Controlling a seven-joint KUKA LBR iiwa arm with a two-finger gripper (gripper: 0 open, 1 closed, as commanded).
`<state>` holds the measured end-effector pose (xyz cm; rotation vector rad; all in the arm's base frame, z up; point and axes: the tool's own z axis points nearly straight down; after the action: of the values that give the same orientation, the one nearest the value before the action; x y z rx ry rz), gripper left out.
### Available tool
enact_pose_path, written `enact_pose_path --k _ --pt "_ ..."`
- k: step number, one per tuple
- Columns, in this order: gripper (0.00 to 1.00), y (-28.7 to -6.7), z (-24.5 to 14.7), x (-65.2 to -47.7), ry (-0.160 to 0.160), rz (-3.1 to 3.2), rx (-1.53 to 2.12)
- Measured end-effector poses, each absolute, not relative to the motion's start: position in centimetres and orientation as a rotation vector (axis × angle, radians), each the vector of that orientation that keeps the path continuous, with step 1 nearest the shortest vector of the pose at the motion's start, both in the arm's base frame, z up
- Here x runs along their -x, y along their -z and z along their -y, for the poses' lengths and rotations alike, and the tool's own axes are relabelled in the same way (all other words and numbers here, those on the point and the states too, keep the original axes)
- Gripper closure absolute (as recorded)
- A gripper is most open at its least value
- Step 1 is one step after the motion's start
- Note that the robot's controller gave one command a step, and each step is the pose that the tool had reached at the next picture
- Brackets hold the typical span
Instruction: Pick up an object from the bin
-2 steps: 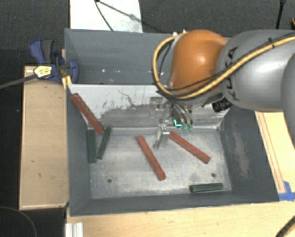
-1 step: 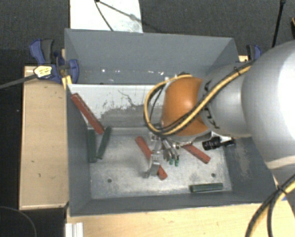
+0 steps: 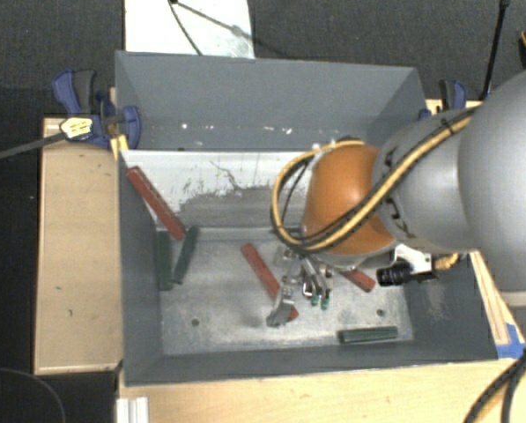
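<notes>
Now | pincer low over scuffed grey bin floor by red stick | grip: cannot tell

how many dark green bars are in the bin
3 dark green bars: that one and another side by side at the left of the bin, a third front right. The arm may hide more.

No text, label, brand or number can be read anywhere here.
</notes>
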<state>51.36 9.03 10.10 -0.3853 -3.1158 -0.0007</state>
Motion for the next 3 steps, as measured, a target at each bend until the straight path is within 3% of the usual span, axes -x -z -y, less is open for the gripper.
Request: enact_pose_path --k 1,2,3 --pt "0.0 -10.0 -8.4 -50.9 -0.001 3.0 0.918" --pt "0.0 -6.9 -9.4 -48.7 -0.004 2.83 1.354" --pt "0.0 -6.9 -9.3 -48.7 -0.003 2.829 1.357"
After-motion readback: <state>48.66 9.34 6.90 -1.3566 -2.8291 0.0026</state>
